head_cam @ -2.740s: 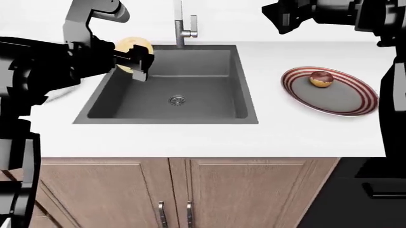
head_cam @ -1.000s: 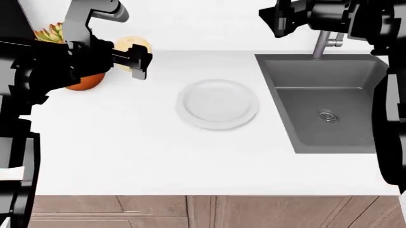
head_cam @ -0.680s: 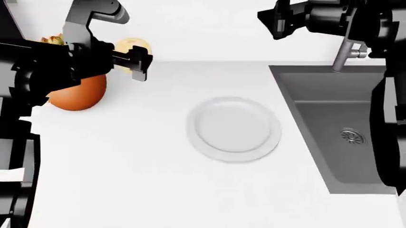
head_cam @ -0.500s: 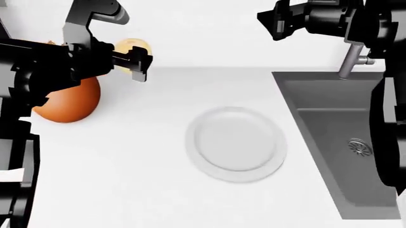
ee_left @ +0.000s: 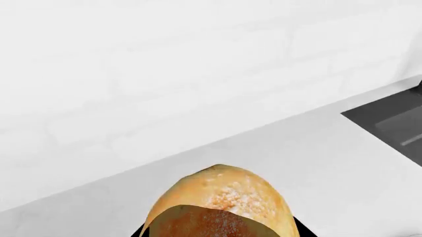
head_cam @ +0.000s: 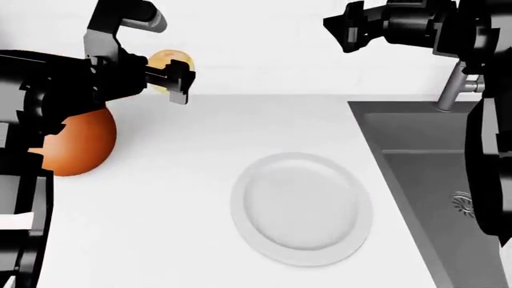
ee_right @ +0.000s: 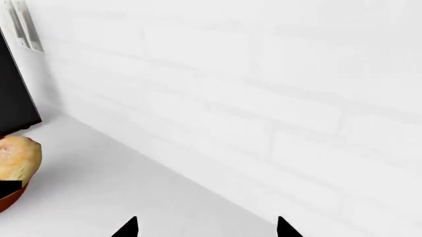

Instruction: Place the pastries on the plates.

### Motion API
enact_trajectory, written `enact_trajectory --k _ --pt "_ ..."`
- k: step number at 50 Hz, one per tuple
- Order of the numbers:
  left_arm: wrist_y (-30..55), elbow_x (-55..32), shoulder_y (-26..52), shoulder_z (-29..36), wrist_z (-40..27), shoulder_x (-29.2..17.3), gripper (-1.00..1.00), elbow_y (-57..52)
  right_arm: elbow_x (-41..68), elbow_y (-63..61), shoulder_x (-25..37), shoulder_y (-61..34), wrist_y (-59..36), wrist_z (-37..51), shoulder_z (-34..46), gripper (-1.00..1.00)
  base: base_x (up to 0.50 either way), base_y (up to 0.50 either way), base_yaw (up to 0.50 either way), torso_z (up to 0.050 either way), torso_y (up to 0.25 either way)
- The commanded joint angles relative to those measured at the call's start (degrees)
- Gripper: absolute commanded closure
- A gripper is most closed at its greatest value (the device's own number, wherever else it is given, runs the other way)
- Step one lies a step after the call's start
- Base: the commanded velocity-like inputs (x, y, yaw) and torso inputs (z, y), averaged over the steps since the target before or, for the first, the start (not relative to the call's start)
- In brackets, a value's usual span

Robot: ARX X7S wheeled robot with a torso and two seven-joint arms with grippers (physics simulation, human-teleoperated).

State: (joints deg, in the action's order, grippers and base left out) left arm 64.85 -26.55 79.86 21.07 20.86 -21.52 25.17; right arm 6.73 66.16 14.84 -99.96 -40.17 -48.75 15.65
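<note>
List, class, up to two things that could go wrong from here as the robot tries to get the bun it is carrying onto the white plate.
1. The left hand holds the golden bun high above the counter and off to one side of the white plate; released there, it would miss.
2. An orange pot sits beneath that arm; lowering carelessly might knock it.

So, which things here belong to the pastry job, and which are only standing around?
Job: yellow bun held by left gripper; white plate.

Standing around: orange pot, sink, faucet.
</note>
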Motion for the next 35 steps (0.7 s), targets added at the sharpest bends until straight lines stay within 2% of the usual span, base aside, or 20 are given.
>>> enact_trajectory --k 1,7,19,25,35 --pt "0.3 -0.7 -0.2 -0.4 -0.9 0.2 1.00 -0.3 -0.3 1.8 -0.3 -0.9 0.9 0.4 0.3 -1.00 0.00 0.00 0.00 0.000 0.000" --pt "0.6 -0.9 -0.2 -0.3 -1.0 -0.1 1.00 -0.6 -0.2 1.3 -0.2 -0.6 0.2 0.5 0.3 -1.00 0.00 -0.06 0.00 0.000 0.000" --pt "0.7 -1.1 -0.3 -0.2 -0.9 -0.1 1.00 -0.6 0.0 0.9 -0.3 -0.1 0.2 0.4 0.3 -1.00 0.00 -0.29 0.00 0.000 0.000" --pt "0.5 -1.5 -0.5 0.4 0.2 -0.6 1.00 -0.9 0.0 3.2 -0.7 -0.8 1.7 0.4 0.2 -1.00 0.00 -0.03 0.00 0.000 0.000" --pt "-1.9 -1.7 0.5 3.8 3.4 2.9 1.00 -0.4 -1.0 7.7 -1.7 -2.1 4.5 -0.4 1.4 -1.00 0.00 0.00 0.00 0.000 0.000"
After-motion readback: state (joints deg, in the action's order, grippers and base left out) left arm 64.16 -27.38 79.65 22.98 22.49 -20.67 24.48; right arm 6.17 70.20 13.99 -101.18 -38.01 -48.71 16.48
